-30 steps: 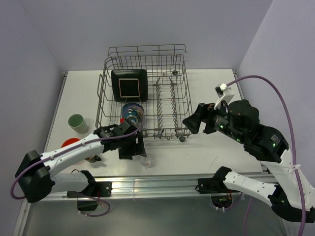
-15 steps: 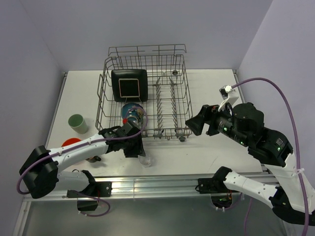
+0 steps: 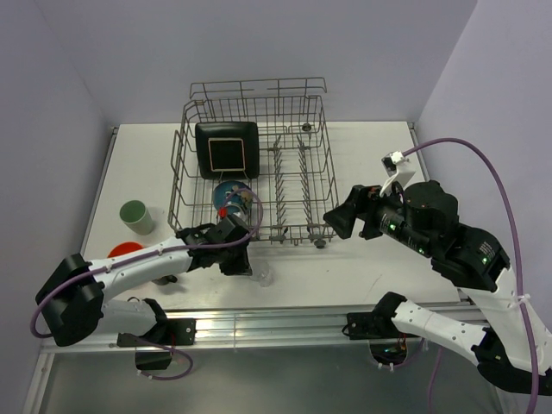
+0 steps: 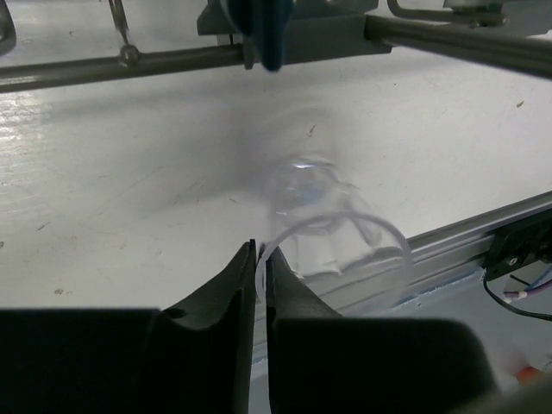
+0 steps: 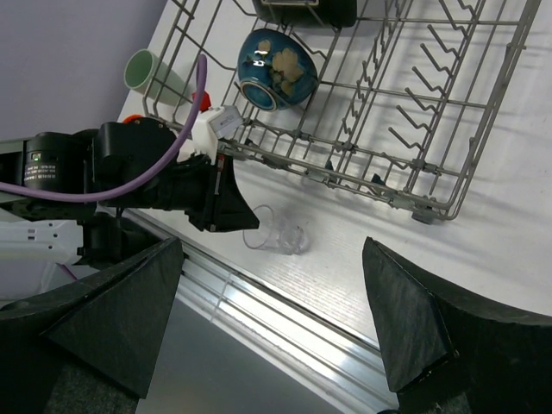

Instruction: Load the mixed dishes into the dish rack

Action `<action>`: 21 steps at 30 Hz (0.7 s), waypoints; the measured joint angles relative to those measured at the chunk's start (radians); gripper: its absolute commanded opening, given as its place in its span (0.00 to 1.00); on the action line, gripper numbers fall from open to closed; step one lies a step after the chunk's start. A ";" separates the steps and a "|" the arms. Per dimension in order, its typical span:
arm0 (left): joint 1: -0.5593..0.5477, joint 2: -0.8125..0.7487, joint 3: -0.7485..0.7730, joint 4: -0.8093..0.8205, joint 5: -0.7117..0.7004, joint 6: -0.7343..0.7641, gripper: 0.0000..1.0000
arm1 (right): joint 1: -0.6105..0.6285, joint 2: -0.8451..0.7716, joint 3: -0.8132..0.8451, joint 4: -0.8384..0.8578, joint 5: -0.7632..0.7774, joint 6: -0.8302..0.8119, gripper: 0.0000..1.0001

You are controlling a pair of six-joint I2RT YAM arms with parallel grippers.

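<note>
Clear glass (image 4: 332, 237): transparent, tipped with its mouth toward the gripper, on the table just before the dish rack (image 3: 297, 185).
Left gripper (image 4: 260, 254): fingers pinched nearly together on the glass rim.
Table (image 3: 379, 155): white, scuffed.
Walls (image 3: 259, 43): plain lavender.
Right gripper (image 3: 336, 217): fingers spread wide, holding nothing.

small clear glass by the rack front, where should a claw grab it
Its rim wall. The small clear glass lies on its side, mouth facing the left claw, so come in from that open end, one finger inside and one outside.
</note>
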 measured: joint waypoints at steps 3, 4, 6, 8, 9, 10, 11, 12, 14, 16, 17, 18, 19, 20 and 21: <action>-0.006 -0.010 -0.001 -0.010 -0.005 0.008 0.00 | 0.000 0.000 -0.003 0.001 -0.002 0.003 0.92; -0.008 -0.018 -0.002 -0.014 -0.004 0.008 0.00 | 0.000 0.000 -0.005 0.001 -0.004 0.004 0.92; -0.014 -0.048 -0.007 -0.035 0.002 0.009 0.00 | 0.000 0.000 -0.011 0.002 -0.008 0.005 0.92; -0.020 -0.084 -0.007 -0.076 0.014 0.008 0.00 | 0.000 0.003 -0.016 0.002 -0.019 0.008 0.94; -0.021 -0.108 -0.006 -0.105 0.024 0.008 0.00 | 0.000 0.005 -0.017 0.002 -0.027 0.009 0.95; -0.023 -0.134 -0.003 -0.131 0.031 0.008 0.00 | 0.000 0.010 -0.017 0.002 -0.037 0.014 0.97; -0.024 -0.163 0.009 -0.171 0.043 0.007 0.00 | 0.000 0.016 -0.017 0.005 -0.055 0.019 0.98; -0.025 -0.187 0.028 -0.201 0.055 0.008 0.00 | 0.000 0.026 -0.019 0.010 -0.081 0.028 0.99; -0.026 -0.245 0.098 -0.231 0.086 0.007 0.00 | 0.000 0.043 -0.033 0.032 -0.134 0.044 1.00; -0.027 -0.304 0.182 -0.209 0.114 0.003 0.00 | 0.000 0.060 -0.069 0.075 -0.217 0.075 1.00; -0.027 -0.337 0.225 -0.180 0.130 -0.001 0.00 | 0.000 0.064 -0.088 0.097 -0.257 0.089 1.00; -0.027 -0.365 0.254 -0.143 0.145 -0.006 0.00 | -0.002 0.070 -0.111 0.129 -0.310 0.108 1.00; -0.027 -0.391 0.275 -0.094 0.163 -0.018 0.00 | -0.005 0.079 -0.135 0.171 -0.370 0.126 1.00; -0.027 -0.412 0.288 -0.039 0.182 -0.027 0.00 | -0.008 0.087 -0.153 0.203 -0.420 0.143 1.00; -0.027 -0.427 0.291 0.007 0.197 -0.035 0.00 | -0.014 0.095 -0.171 0.237 -0.476 0.164 1.00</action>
